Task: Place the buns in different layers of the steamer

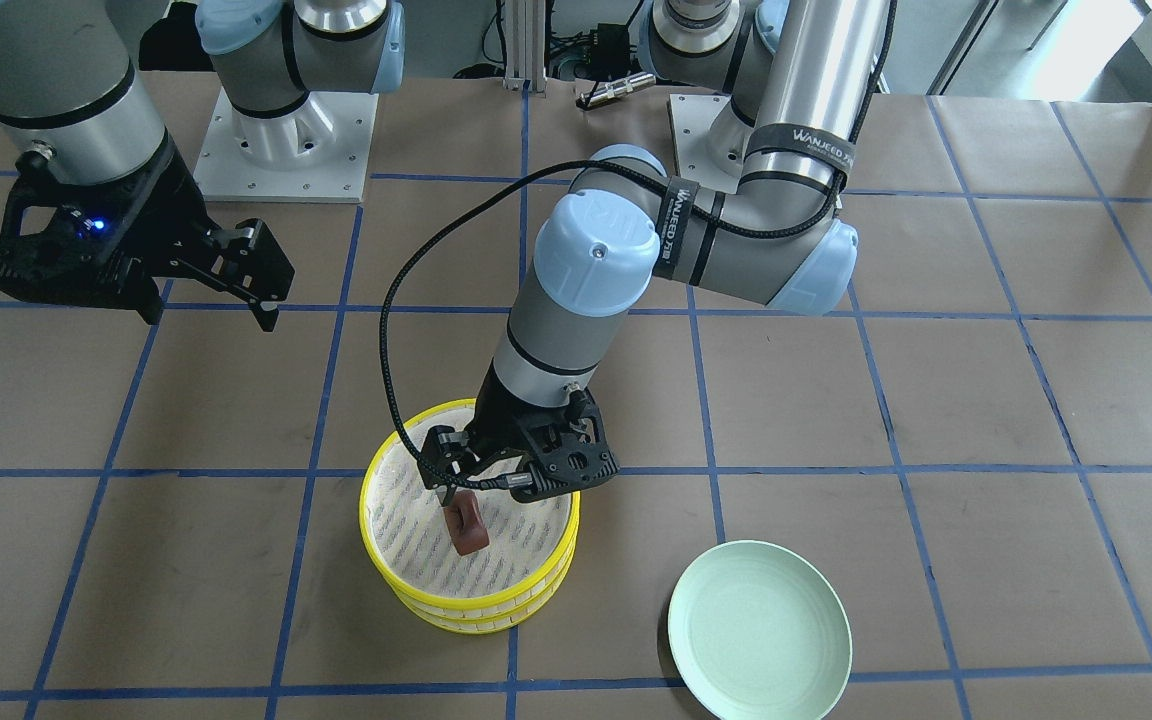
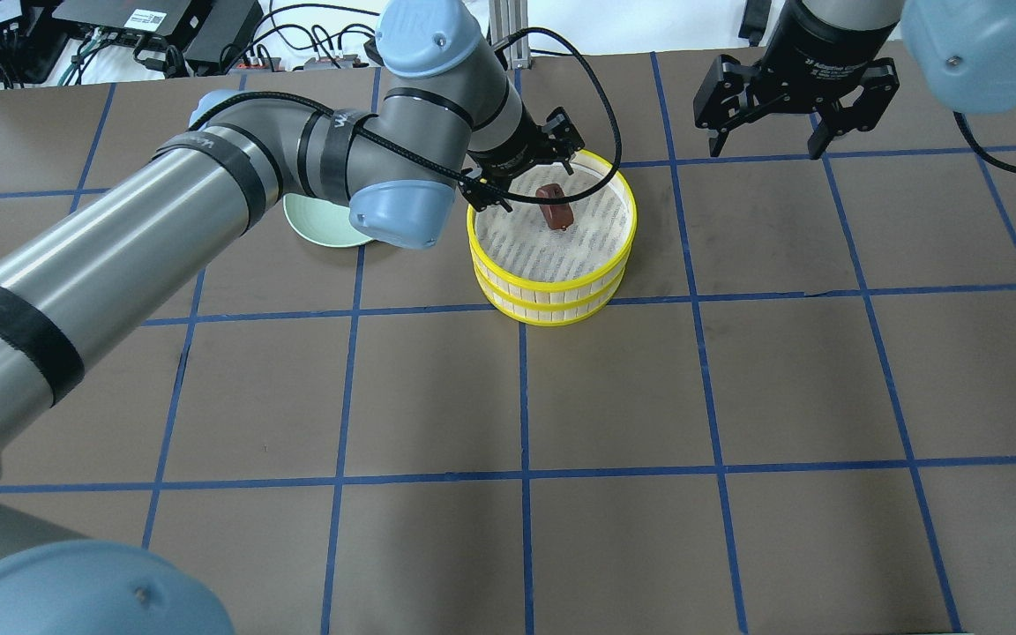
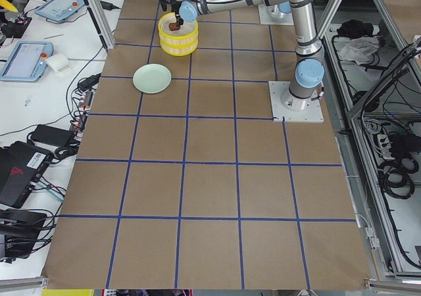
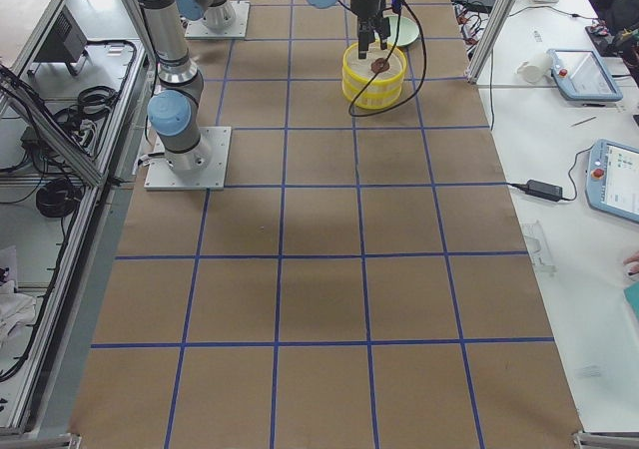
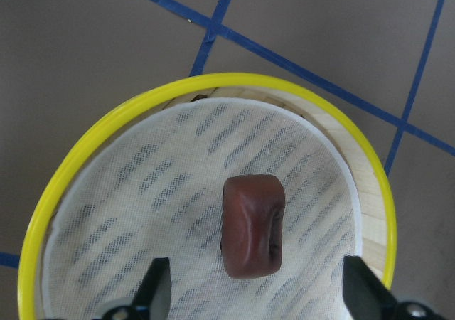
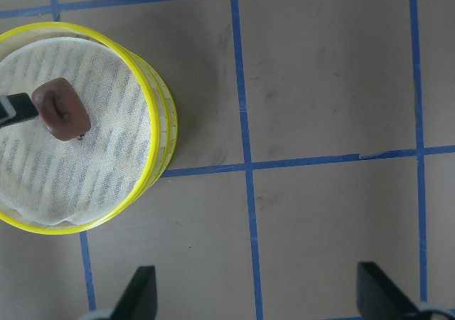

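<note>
L claw (image 5: pixel 256 291) spread wide over the steamer (image 2: pixel 552 304); brown bun (image 5: pixel 254 224) lies loose in the top tray (image 5: pixel 234 78).
L claw points down into the top tray, its two fingers (image 5: pixel 158 284) far apart w/ the bun between them, touching neither in the wrist view. Bun rests on the white cloth (image 5: pixel 142 192) lining, near the tray's middle. Steamer is 2 yellow-rimmed trays stacked; inside of the lower tray (image 2: pixel 552 316) is hidden. It stands on a brown counter (image 2: pixel 614 388) w/ blue grid lines. A pale green plate (image 1: pixel 759 630) sits on the counter near the steamer, on the robot's L, not touching it. R claw (image 2: pixel 765 145) hangs above the counter, well off to the steamer's R, fingers spread too, gripping nothing.
</note>
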`<act>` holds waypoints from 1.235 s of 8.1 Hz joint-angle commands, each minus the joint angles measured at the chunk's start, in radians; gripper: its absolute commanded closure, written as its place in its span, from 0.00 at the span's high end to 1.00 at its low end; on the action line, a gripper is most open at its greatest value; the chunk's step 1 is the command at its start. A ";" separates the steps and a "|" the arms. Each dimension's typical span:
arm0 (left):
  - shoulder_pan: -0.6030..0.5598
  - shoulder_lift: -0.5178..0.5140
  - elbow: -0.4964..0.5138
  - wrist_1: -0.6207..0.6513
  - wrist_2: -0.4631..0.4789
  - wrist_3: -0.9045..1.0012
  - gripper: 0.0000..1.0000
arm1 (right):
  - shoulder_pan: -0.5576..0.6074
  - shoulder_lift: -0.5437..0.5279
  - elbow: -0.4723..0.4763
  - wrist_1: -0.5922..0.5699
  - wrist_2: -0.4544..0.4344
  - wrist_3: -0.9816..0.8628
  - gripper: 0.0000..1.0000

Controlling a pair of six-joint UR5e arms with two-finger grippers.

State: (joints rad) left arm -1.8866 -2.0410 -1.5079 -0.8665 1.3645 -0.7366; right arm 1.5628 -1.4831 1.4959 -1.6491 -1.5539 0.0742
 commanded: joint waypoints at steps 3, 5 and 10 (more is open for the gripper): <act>0.172 0.191 0.008 -0.407 0.192 0.345 1.00 | 0.003 -0.002 0.001 -0.014 -0.012 -0.005 1.00; 0.291 0.254 0.002 -0.558 0.200 0.533 1.00 | 0.012 -0.003 0.018 -0.028 -0.043 -0.019 1.00; 0.319 0.327 -0.005 -0.592 0.272 0.548 1.00 | 0.040 -0.039 0.023 0.036 -0.005 -0.036 1.00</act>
State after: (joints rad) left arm -1.5757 -1.7588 -1.5061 -1.4450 1.6253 -0.1913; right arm 1.5988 -1.5215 1.5180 -1.6105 -1.5407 0.0487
